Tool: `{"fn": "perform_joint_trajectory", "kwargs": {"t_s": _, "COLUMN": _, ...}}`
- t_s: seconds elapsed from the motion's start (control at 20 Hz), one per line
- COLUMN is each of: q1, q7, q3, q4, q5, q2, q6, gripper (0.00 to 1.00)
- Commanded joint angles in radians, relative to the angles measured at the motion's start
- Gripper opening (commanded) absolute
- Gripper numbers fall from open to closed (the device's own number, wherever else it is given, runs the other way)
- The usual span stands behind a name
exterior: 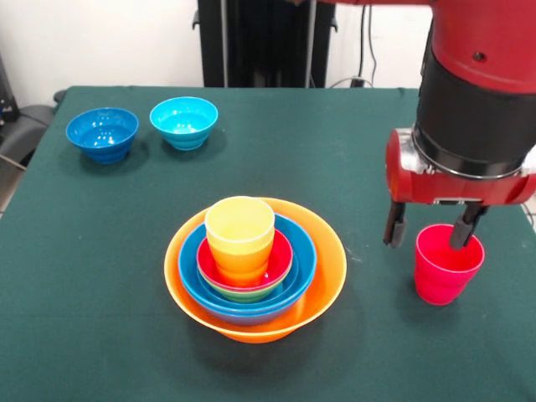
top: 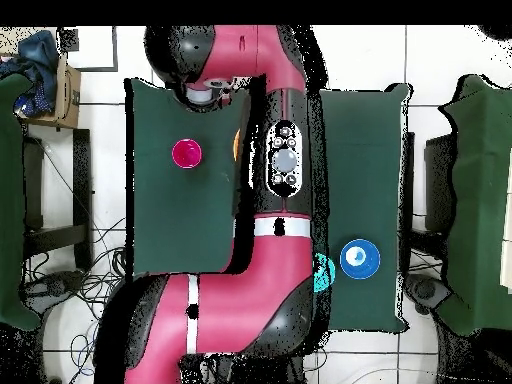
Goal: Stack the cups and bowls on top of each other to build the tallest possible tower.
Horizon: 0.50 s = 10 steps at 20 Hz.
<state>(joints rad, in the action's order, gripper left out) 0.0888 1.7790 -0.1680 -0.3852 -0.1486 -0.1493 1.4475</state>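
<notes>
The tower stands mid-table in the front view: a very large orange bowl (exterior: pixel 322 280) holds a blue bowl (exterior: pixel 297 266), a green one and a red bowl (exterior: pixel 279 261). A yellow cup (exterior: pixel 240 234) nested in an orange one sits on top. To its right a red-pink cup (exterior: pixel 448 266) stands upright on the cloth. My gripper (exterior: pixel 429 230) hangs high up, nearer the front camera than that cup, open. One finger (exterior: pixel 394 226) is outside the cup's left wall and the other only overlaps its rim in the front view. In the overhead view the pink cup (top: pixel 187 153) shows, while the arm hides most of the tower.
A dark-blue bowl (exterior: pixel 102 132) and a light-blue bowl (exterior: pixel 183 120) sit side by side at the far left of the green table (exterior: pixel 100 276). In the overhead view the dark-blue bowl (top: pixel 359 258) sits on the right side. The table's right edge lies close to the right of the pink cup.
</notes>
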Motion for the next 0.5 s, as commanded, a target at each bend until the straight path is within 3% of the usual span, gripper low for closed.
{"fn": "perform_joint_trajectory", "kwargs": {"t_s": 0.05, "q1": -0.031, "q7": -0.078, "q3": -0.07, "q4": -0.013, "q5": -0.029, "q2": 0.039, "q6": -0.028, "gripper": 1.0}}
{"fn": "perform_joint_trajectory", "kwargs": {"t_s": 0.5, "q1": -0.036, "q7": -0.086, "q3": -0.059, "q4": 0.002, "q5": -0.05, "q2": 0.084, "q6": -0.097, "gripper": 1.0}}
